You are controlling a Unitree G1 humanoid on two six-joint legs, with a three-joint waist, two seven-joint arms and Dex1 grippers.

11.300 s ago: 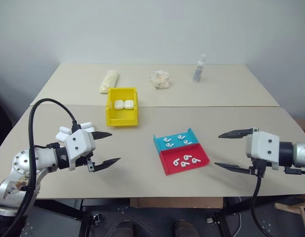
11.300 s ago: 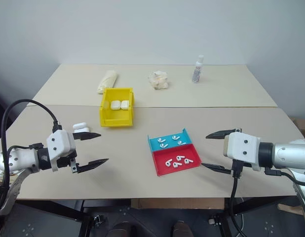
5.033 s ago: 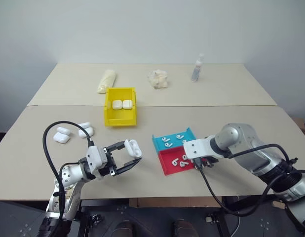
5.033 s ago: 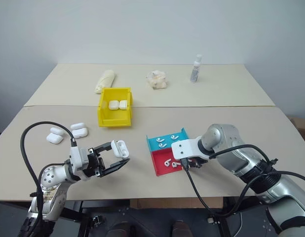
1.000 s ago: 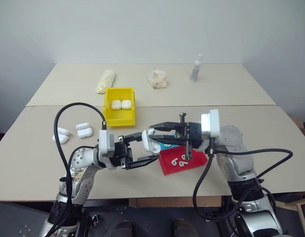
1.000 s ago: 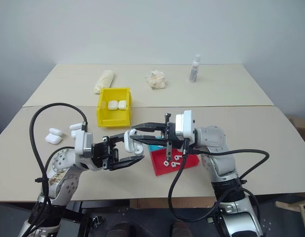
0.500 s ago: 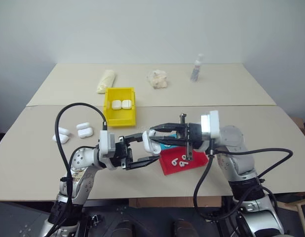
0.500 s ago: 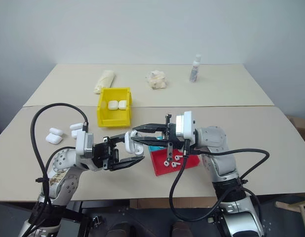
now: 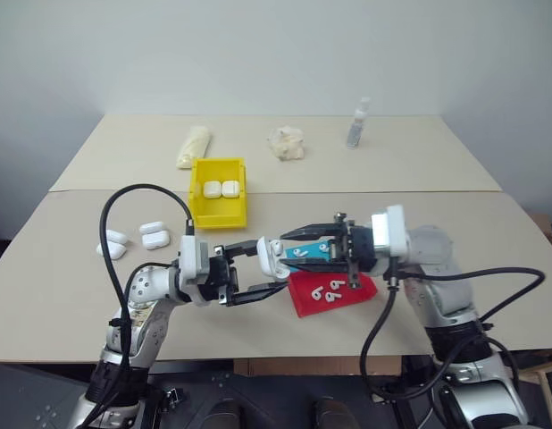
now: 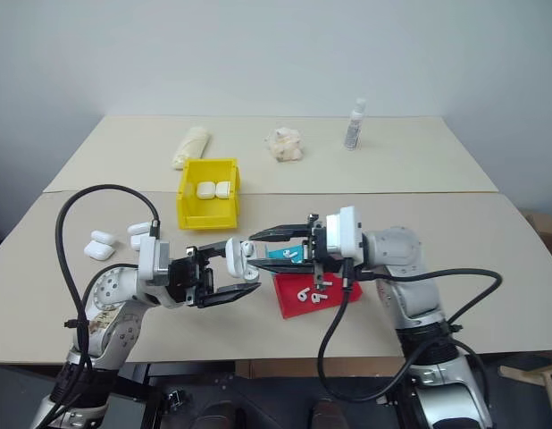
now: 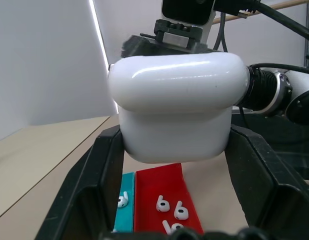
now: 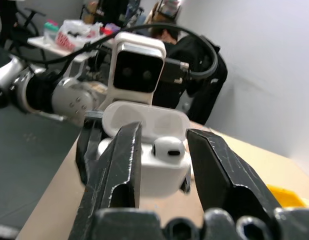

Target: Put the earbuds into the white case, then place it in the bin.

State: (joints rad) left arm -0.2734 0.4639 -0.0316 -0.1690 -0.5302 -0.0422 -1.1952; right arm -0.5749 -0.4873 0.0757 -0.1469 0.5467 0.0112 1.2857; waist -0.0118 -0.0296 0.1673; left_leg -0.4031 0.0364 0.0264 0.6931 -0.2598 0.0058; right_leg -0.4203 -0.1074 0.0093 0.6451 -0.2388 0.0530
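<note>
Nearest the robot, above the front of the table [image 9: 71,304], the left gripper [image 9: 269,267] points toward the right arm with its two black fingers clamped on the white case [image 9: 269,257], which it holds off the table with the hinged lid flipped up. In the right wrist view one earbud [image 12: 168,147] sits in the open case, its rounded head showing above the rim. The right gripper [image 9: 294,249] faces the left one with its tips just beside the case; its fingers stand apart and hold nothing, one on each side of the case in its wrist view. Below and just behind the two grippers lie a shallow red tray [image 9: 334,295] with three earbuds [image 9: 328,288] in it and, touching its far edge, a shallow teal tray [image 9: 319,254] with more earbuds. To the robot's left, two spare cases [image 9: 153,234] rest on the table. Farther back stands the yellow bin [image 9: 219,192] with two closed cases [image 9: 220,189] side by side inside. On the far table lie a pale rolled cloth [image 9: 193,145], a crumpled wad [image 9: 288,142] and a small bottle [image 9: 356,125].
</note>
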